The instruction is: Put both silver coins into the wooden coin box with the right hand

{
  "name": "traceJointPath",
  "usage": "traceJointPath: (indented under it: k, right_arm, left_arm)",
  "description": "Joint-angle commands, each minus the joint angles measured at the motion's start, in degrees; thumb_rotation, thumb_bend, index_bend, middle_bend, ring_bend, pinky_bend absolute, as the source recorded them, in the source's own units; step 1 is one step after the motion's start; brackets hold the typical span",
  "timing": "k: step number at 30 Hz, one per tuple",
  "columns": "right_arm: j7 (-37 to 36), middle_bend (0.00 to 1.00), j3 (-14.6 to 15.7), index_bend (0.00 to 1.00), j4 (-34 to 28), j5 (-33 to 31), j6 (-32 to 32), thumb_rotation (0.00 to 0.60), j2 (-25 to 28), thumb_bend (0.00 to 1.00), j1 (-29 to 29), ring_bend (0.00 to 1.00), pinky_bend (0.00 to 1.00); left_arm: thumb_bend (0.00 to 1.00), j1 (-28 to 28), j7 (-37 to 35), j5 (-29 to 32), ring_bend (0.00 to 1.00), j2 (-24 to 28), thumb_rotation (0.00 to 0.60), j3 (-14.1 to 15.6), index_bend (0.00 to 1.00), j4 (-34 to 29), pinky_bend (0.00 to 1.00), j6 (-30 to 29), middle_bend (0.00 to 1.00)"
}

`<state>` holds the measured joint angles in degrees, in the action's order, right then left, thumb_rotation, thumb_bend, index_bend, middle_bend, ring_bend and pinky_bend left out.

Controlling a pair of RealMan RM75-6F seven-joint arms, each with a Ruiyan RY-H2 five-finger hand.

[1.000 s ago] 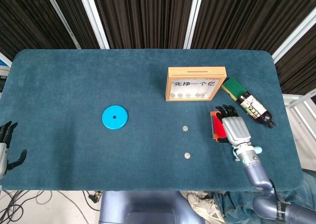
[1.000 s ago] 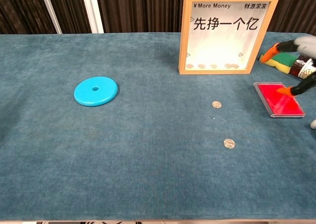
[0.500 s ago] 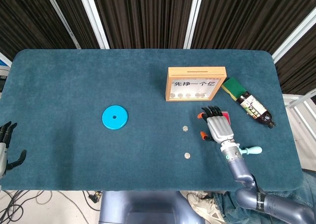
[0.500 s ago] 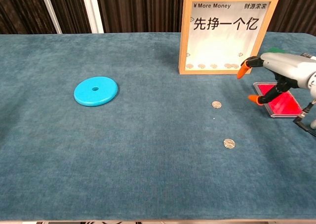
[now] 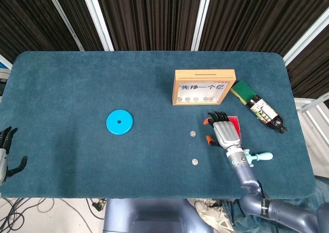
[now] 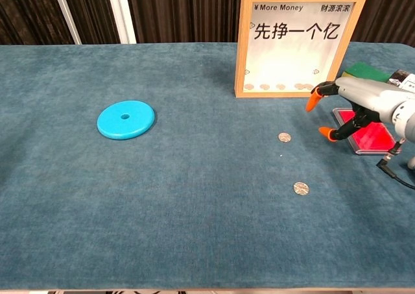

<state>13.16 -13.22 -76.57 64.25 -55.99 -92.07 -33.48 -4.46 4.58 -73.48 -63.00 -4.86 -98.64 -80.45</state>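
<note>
1. Silver is glinting from two spots on the teal worktop (image 5: 77, 89): the nearer silver coin (image 5: 193, 134) (image 6: 284, 137) is lying just to the left of the right robot hand (image 5: 223, 132) (image 6: 353, 106), and the farther silver coin (image 5: 195, 161) (image 6: 301, 188) is lying left of that robot hand too, but back toward the robot's body.
2. The right robot hand is hovering with its fingers spread and holding nothing; its orange fingertips (image 6: 314, 102) are pointing left toward the nearer silver coin, and the wooden coin box (image 5: 203, 87) (image 6: 298, 41) is standing upright just ahead of the hand.
3. The relation that matters: the nearer silver coin is sitting to the robot hand's left, level with its fingertips, so a short sideways shift looks like all the coming reach is asking for. The right robot hand is far closer to both coins than the left.
4. The left robot hand (image 5: 6, 150) is resting at the far left edge of the worktop, well apart from everything, fingers apart and empty.
5. Neither coin is in the box yet, so I judge the task to be only starting; picking a thin flat coin off soft cloth is likely going to be the tricky part.
6. Under and behind the right robot hand a red flat pad (image 5: 234, 122) (image 6: 366, 128) is lying, with a dark bottle (image 5: 264, 112) and a green sponge (image 5: 242, 91) off to its right. A blue disc (image 5: 119, 122) (image 6: 126, 119) is lying well away to the left.
</note>
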Motion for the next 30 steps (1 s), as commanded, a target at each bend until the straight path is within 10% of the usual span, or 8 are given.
traceJointPath:
  k: [1, 30]
  right_arm:
    - [-0.5, 0.13, 0.5, 0.37, 0.5, 0.5, -0.6, 0.600, -0.7, 0.47, 0.2, 0.00, 0.00]
    - [-2.9, 0.13, 1.7, 0.38, 3.7, 2.5, 0.7, 0.600, -5.4, 0.47, -2.0, 0.00, 0.00]
  left_arm:
    - [0.36, 0.0, 0.0, 0.1, 0.00, 0.0, 0.600, 0.0, 0.06, -0.1, 0.00, 0.1, 0.00]
    - [0.36, -0.1, -0.6, 0.9, 0.00, 0.4, 0.600, -0.1, 0.06, -0.5, 0.00, 0.5, 0.00]
